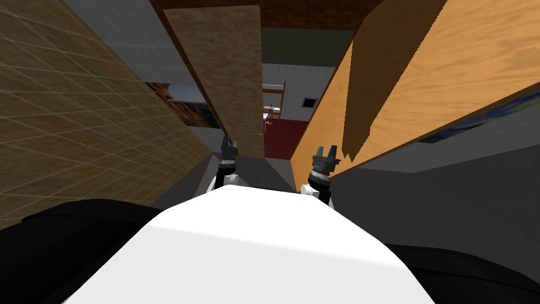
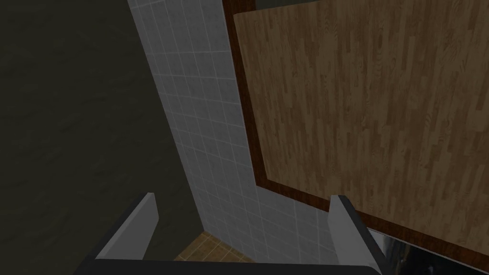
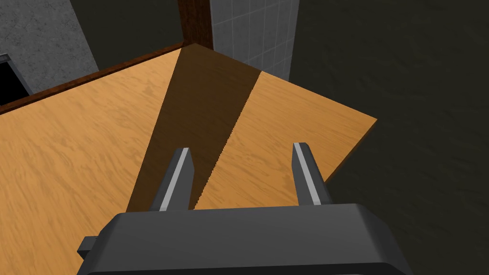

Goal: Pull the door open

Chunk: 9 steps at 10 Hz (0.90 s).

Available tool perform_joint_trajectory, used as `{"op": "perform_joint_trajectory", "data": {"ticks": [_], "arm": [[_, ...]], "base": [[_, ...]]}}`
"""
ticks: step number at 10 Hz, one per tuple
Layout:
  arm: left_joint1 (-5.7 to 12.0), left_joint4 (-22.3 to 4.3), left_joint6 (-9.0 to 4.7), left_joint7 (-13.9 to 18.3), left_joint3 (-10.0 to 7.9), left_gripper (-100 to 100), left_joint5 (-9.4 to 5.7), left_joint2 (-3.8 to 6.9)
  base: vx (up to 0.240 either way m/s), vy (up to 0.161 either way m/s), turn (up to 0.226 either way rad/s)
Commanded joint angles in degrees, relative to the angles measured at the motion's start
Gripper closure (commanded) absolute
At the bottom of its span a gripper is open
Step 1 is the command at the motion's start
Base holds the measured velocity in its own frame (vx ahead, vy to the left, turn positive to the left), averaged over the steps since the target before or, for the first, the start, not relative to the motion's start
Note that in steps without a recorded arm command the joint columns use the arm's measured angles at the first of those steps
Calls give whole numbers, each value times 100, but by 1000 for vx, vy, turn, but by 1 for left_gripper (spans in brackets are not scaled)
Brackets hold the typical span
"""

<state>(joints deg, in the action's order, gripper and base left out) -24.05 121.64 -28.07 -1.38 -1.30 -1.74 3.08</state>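
Observation:
A brown wood-grain door [image 1: 227, 74] stands straight ahead, swung back, with a gap on its right side. Through that gap I see a room with a red floor [image 1: 282, 138]. My left gripper [image 1: 229, 149] is low in front of the door's near edge. In the left wrist view this gripper [image 2: 243, 215] is open and holds nothing, and the door [image 2: 372, 110] with its dark trim lies past one finger. My right gripper [image 1: 325, 154] is beside an orange wood panel [image 1: 448, 68]. The right wrist view shows it [image 3: 241, 174] open and empty over that panel [image 3: 95, 143].
A tan tiled wall [image 1: 68, 121] closes in on the left, and a grey tiled wall [image 2: 200, 119] runs beside the door. The orange panel hems in the right side. A wooden piece of furniture [image 1: 274, 103] stands in the far room. The passage is narrow.

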Motion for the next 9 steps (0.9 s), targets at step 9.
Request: {"op": "perform_joint_trajectory", "data": {"ticks": [9], "arm": [[146, -1252, -382, 251, -180, -100, -87, 251]], "base": [[107, -2, -58]]}}
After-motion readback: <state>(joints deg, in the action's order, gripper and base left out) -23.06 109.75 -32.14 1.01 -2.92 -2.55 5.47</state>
